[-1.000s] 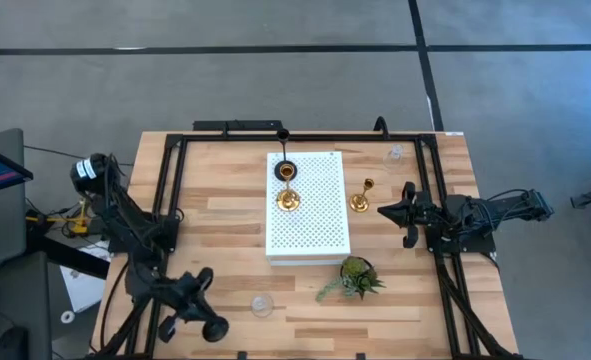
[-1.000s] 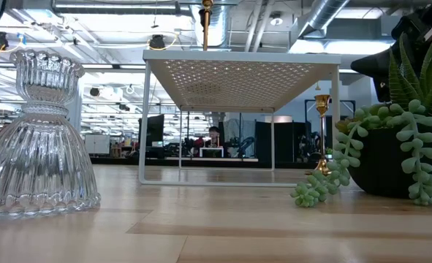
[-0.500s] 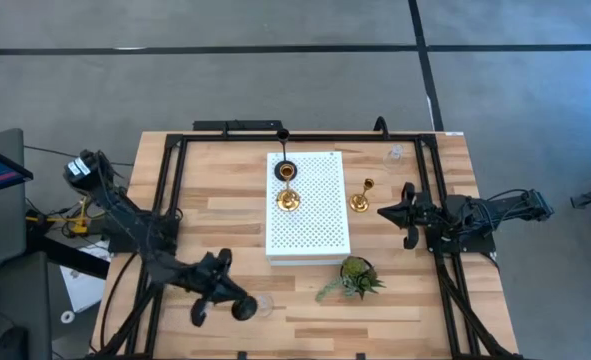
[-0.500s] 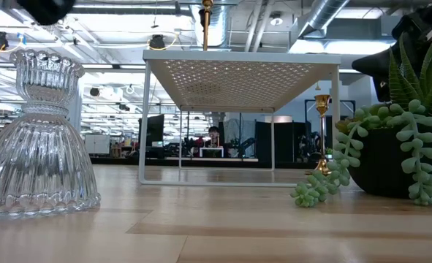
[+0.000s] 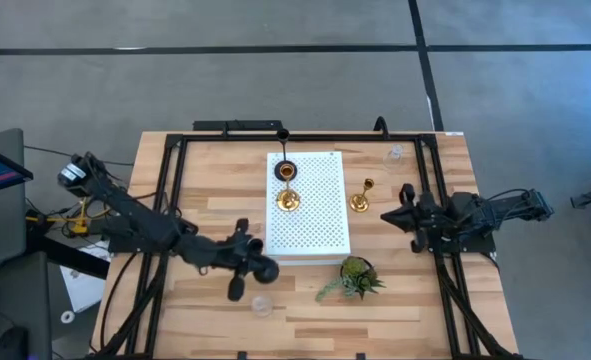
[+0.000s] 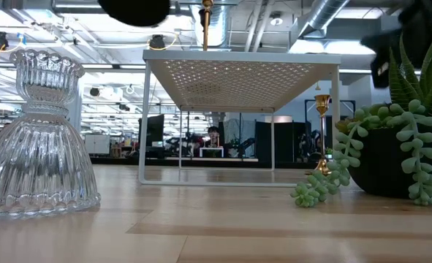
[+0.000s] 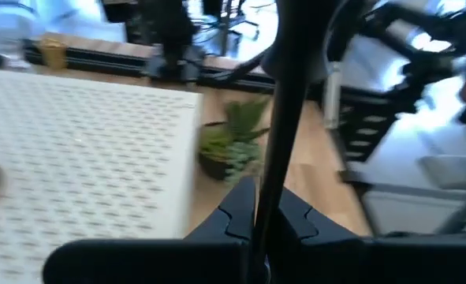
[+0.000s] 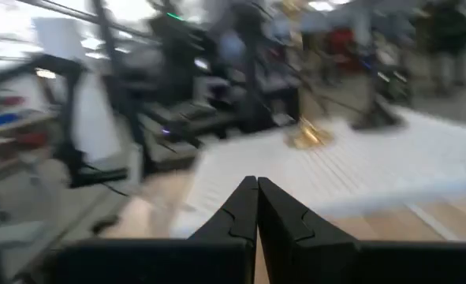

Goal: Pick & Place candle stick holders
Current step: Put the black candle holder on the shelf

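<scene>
Landmark: the white board, a raised perforated stand at the middle of the table.
On the board: one gold holder and one black holder, both at the board's far-left corner area. In the low view only a gold stem shows above the board's top.
Right of the board: a second gold holder stands on the table, just beside the board's right edge, upright.
Far right of the board: a clear glass holder stands near the table's far rail, well apart from the board.
Near side of the board: another clear glass holder stands on the table, upright, left of the plant.
Behind the board: the top of the board's black holder shows against the far rail.
Left gripper: over the table at the board's near-left corner, near the glass holder below it. Fingers pressed together, holding a black holder by its stem, as its wrist view shows.
Right gripper: right of the board, close to the gold holder on the table. Fingers together, empty.
Progress, judged: two of six holders appear placed on the board; three remain on the table. The left arm carries one.
</scene>
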`<action>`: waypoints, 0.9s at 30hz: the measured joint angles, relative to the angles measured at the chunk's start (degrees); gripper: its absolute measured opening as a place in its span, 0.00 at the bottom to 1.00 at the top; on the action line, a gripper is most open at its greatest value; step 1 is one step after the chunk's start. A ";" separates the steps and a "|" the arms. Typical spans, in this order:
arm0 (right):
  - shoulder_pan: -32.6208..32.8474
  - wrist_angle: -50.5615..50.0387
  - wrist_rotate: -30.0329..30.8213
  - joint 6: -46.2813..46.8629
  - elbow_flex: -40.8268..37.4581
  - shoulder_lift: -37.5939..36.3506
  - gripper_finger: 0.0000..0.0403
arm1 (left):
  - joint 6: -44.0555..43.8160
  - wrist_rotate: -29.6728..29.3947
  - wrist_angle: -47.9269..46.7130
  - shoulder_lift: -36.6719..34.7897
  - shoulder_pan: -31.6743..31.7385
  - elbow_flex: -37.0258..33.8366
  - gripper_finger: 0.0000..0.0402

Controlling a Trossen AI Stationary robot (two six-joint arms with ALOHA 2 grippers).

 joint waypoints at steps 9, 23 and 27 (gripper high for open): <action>0.00 9.63 -3.83 -4.57 0.22 0.04 0.00 | 4.05 7.23 0.30 0.83 8.56 0.55 0.02; 0.15 19.91 -5.66 -3.29 2.25 13.08 0.00 | 10.83 14.07 -1.25 9.15 12.21 10.27 0.02; 1.42 20.32 -5.48 -3.07 6.68 21.81 0.00 | 10.94 14.05 -1.32 9.20 12.21 10.36 0.02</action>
